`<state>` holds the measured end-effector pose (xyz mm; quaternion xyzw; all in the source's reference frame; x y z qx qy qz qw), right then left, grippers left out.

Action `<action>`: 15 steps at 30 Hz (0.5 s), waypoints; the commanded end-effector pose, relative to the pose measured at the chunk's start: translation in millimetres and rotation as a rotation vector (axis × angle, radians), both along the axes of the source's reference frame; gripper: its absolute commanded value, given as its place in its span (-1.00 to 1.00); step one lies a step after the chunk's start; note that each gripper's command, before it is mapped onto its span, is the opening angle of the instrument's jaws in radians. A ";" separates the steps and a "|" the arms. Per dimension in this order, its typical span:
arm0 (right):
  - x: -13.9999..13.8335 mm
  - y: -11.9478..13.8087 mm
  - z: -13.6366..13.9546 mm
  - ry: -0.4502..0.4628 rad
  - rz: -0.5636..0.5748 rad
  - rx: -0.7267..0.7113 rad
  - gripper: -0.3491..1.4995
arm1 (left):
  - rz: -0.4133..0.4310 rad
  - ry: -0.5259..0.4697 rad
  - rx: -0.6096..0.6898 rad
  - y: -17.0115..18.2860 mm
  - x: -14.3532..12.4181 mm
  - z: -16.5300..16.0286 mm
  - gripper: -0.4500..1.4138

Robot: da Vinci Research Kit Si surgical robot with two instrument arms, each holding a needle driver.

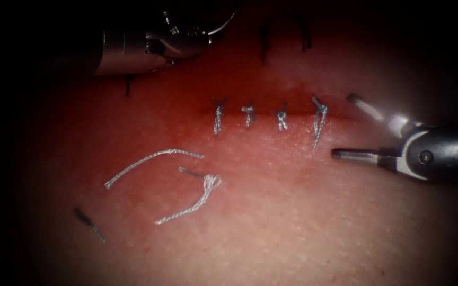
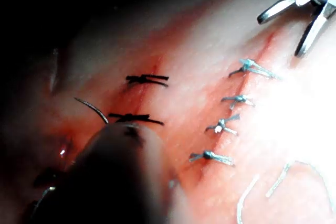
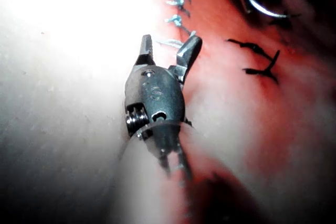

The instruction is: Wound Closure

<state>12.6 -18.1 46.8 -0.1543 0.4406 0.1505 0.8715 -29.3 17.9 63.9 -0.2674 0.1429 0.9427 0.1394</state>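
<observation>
The cut (image 1: pixel 340 114) runs across the tissue (image 1: pixel 292 212), and several pale-thread knots (image 1: pixel 248 112) close it. My right tool (image 1: pixel 343 126) hovers at the cut's right end, jaws open and holding nothing; it is also seen from behind (image 3: pixel 167 51) and from the far side (image 2: pixel 280 36). The left tool (image 1: pixel 208 32) sits far back on the left. The curved needle (image 2: pixel 93 109) sticks out from its tip, apparently gripped near one end. The needle (image 3: pixel 262 8) is clear of the tissue, beside a second cut closed with dark stitches (image 2: pixel 137 117).
Loose cut thread ends lie on the tissue in front of the cut: a long pale piece (image 1: pixel 149 159), a knotted piece (image 1: pixel 200 193) and a short dark piece (image 1: pixel 88 223). Red fluid stains the tissue around the cut. More dark stitches (image 1: pixel 263 45) lie behind it.
</observation>
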 end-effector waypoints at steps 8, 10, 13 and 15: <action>-0.8 0.9 -0.1 -0.009 -0.018 0.035 0.63 | 0.173 -0.124 -0.127 -2.1 -1.0 -5.8 -1.00; -1.3 1.2 -0.3 0.011 0.006 0.074 0.58 | 0.178 -0.135 -0.131 -2.9 -1.0 -7.5 -1.00; -2.4 1.4 -0.5 0.107 0.007 0.205 0.25 | 0.218 -0.189 -0.172 -4.8 -1.5 -10.7 -1.00; -2.6 1.5 -0.5 0.125 0.007 0.242 0.23 | 0.231 -0.203 -0.185 -5.3 -1.7 -11.3 -1.00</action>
